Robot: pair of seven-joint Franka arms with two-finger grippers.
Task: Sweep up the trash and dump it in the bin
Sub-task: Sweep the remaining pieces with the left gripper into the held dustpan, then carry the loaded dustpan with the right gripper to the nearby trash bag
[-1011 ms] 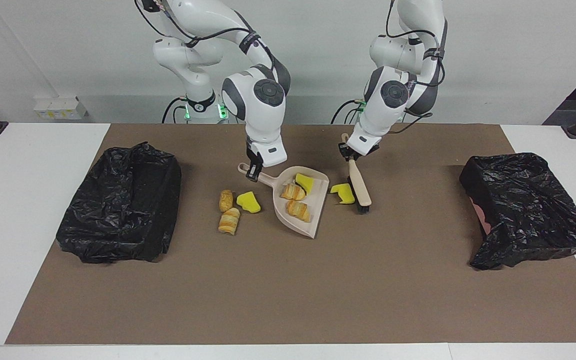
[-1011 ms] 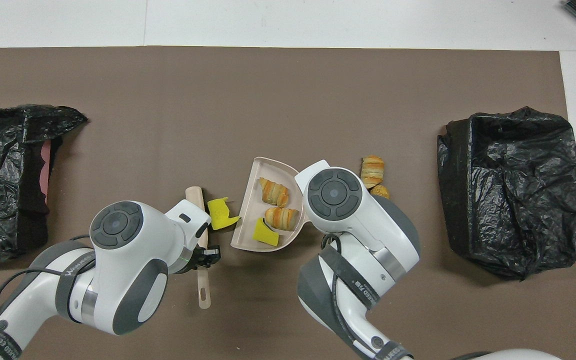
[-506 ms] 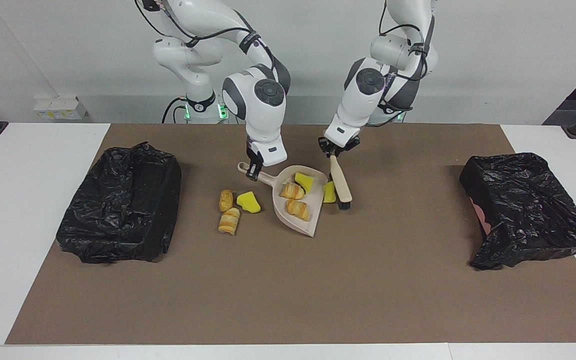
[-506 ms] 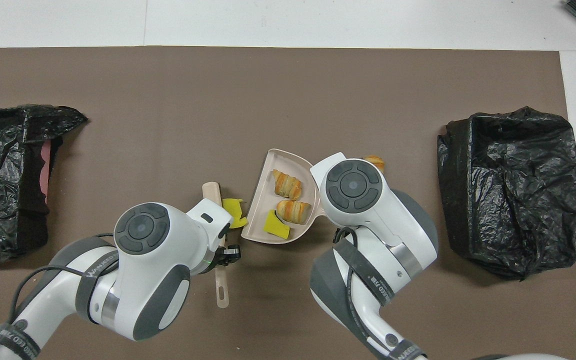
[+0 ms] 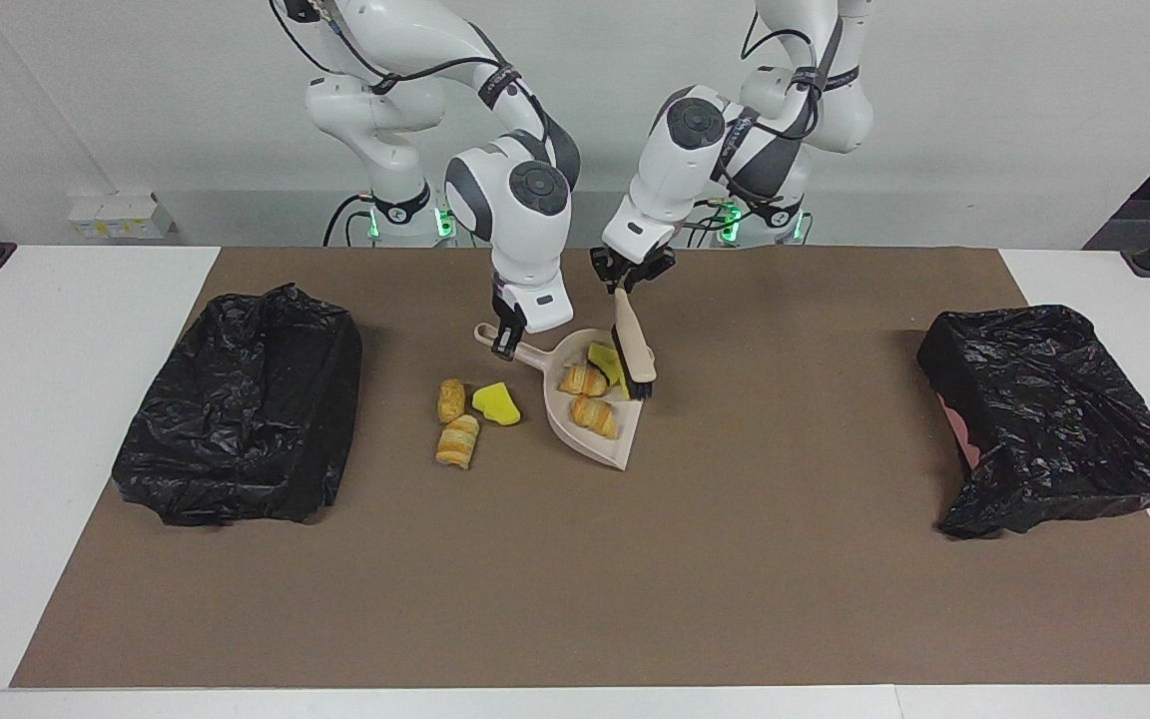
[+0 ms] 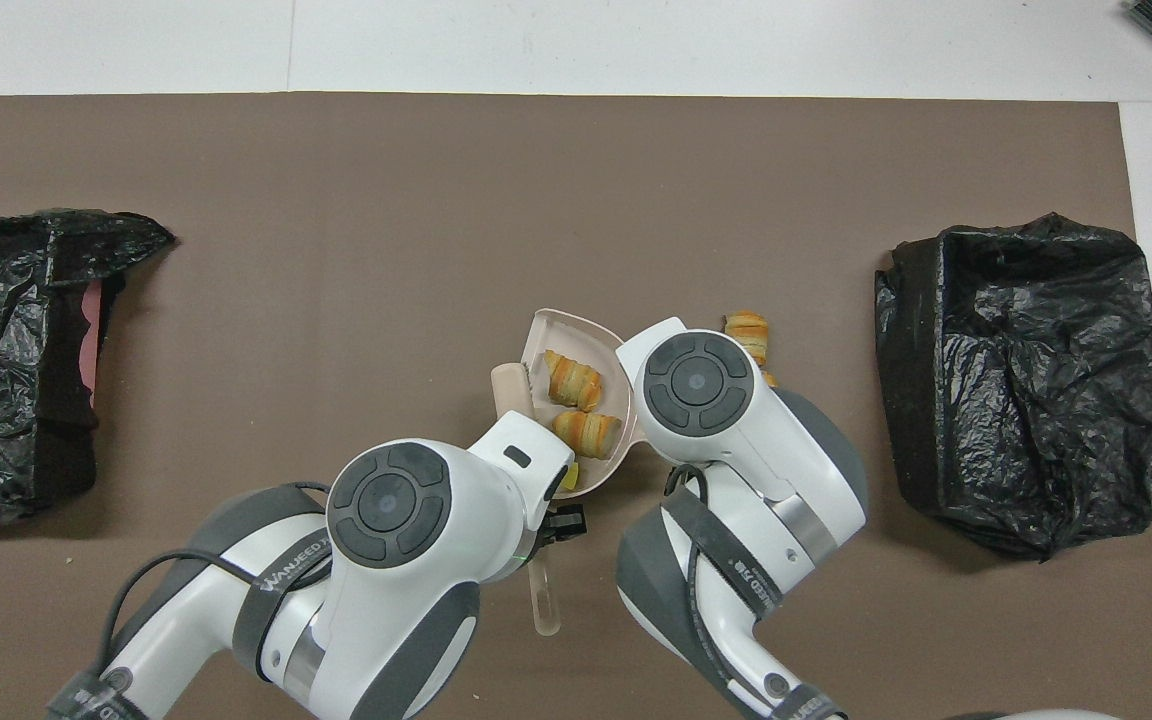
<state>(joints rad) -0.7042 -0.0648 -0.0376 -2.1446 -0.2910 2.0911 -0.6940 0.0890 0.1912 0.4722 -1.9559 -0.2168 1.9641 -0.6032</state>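
**Four pieces in the pan, three not yet swept**

Four pieces of trash lie in the dustpan (image 5: 590, 404): two pastry rolls (image 5: 593, 414) and two yellow chunks (image 5: 603, 362), one of them half hidden by the brush (image 5: 633, 352). The sweeping step is in hand. The left end effector (image 5: 628, 278) is closed on the brush handle, and the bristles stand at the open lip of the pan, at its end nearer to the robots. The right end effector (image 5: 507, 340) is closed on the pan handle and holds the pan flat on the bench (image 5: 575, 579).

Three pieces rest on the bench beside the closed back of the pan, toward the right arm's end: two rolls (image 5: 455, 424) and one yellow chunk (image 5: 496, 403). In my judgement the next move needs the pan mouth turned toward them, or the brush carried around the pan, because the pan wall stands between.

Two bins lined with black bags wait, one (image 5: 241, 404) at the right arm's end and one (image 5: 1049, 414) at the left arm's end, both well apart from the pan.
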